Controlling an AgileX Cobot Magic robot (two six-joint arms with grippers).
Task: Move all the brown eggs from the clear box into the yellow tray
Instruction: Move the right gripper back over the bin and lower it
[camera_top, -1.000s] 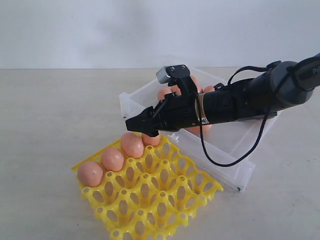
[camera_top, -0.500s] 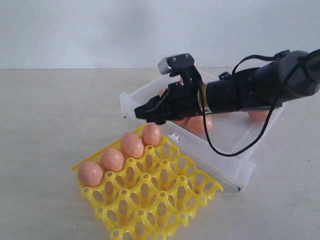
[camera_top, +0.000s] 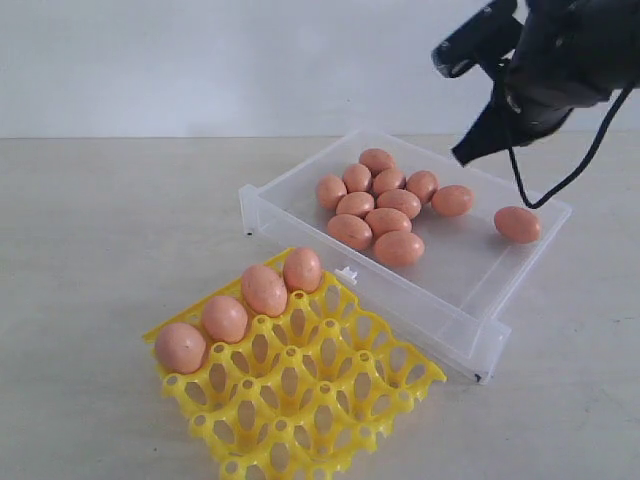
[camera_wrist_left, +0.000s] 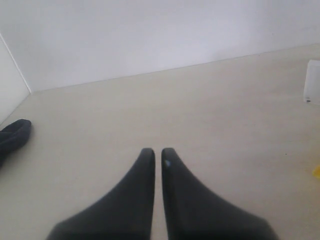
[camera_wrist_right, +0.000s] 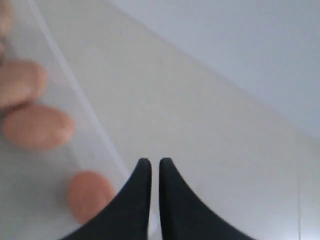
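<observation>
four brown eggs (camera_top: 264, 290) in yellow tray (camera_top: 402, 372); right arm (camera_top: 570, 50) cropped

The brown eggs (camera_top: 387, 221) have smooth, matt shells. The clear box (camera_top: 470, 262) is transparent, colourless plastic, faintly glossy. The yellow tray (camera_top: 300, 400) is shiny plastic. The table (camera_top: 100, 250) looks smooth and matt. The left tool (camera_wrist_left: 154, 151) and right tool (camera_wrist_right: 151, 162) are matt black.

The brown eggs (camera_top: 398, 247) are orange-brown to pinkish-tan; the clear box (camera_top: 455, 272) is colourless, transparent; the yellow tray (camera_top: 330, 392) bright yellow; the table (camera_top: 110, 230) pale beige.
</observation>
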